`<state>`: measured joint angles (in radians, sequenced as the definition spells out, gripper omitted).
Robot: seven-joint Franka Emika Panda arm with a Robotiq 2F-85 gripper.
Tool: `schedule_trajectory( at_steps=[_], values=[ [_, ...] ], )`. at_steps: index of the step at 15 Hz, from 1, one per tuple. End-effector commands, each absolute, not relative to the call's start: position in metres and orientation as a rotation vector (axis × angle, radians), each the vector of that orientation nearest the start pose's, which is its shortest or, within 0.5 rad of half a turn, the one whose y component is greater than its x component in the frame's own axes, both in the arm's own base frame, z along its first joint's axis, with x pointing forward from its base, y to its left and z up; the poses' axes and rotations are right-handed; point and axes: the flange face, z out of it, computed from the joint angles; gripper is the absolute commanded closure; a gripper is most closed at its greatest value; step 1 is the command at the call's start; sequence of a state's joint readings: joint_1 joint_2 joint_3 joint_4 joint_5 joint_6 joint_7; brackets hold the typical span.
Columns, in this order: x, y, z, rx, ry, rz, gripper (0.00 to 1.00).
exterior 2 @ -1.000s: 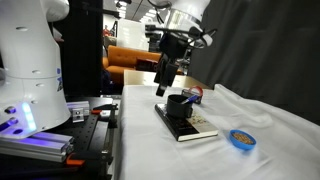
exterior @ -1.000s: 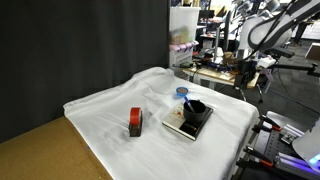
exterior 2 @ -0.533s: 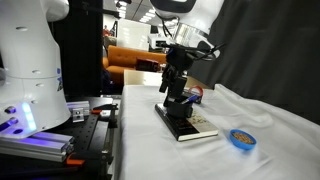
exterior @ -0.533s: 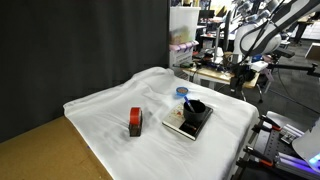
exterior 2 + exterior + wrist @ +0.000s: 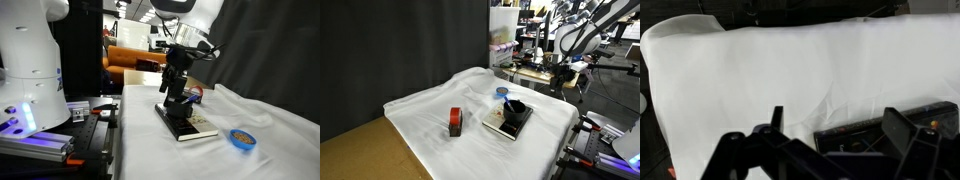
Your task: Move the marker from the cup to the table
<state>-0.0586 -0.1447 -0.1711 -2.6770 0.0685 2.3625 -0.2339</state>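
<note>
The table [image 5: 350, 150] filled most of your scene, with its wooden top bare at one corner and the rest under a wrinkled white cloth [image 5: 430, 100]. Your arm [image 5: 190, 12] came in from above, and in an exterior view its hand [image 5: 174, 100] hung well above the cloth by the table's near edge. In the wrist view the hand [image 5: 835, 140] was released and spread as wide as it goes. Its fingers [image 5: 895, 128] stood well apart with nothing held between them, and only cloth and the edge of a black-and-white book showed beyond. That book [image 5: 508, 124] lay on the cloth near the table's edge, and a red tape roll in a dark dispenser stood well apart from it. The black cup [image 5: 515, 106] stood upright on the book. From the low camera the hand overlapped the cup, so you could not tell whether they touched. A small open blue bowl of brown bits sat on the cloth near the book. The blue marker stood in the cup.
</note>
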Motion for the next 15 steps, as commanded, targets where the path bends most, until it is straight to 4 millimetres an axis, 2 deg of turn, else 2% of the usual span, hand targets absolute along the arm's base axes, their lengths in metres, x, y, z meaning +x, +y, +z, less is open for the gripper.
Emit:
schedule_trajectory(
  at_steps=[1, 7, 12, 13, 15],
  values=[
    [0.395, -0.088, 0.265, -3.043, 0.059, 0.195, 0.0],
    [0.435, -0.095, 0.243, -3.039, 0.089, 0.123, 0.0],
    [0.484, -0.081, 0.222, -3.055, 0.033, 0.075, 0.0],
    [0.468, -0.081, 0.229, -3.06, 0.043, 0.097, 0.0],
    [0.481, -0.077, 0.222, -3.062, 0.026, 0.099, 0.0]
  ],
)
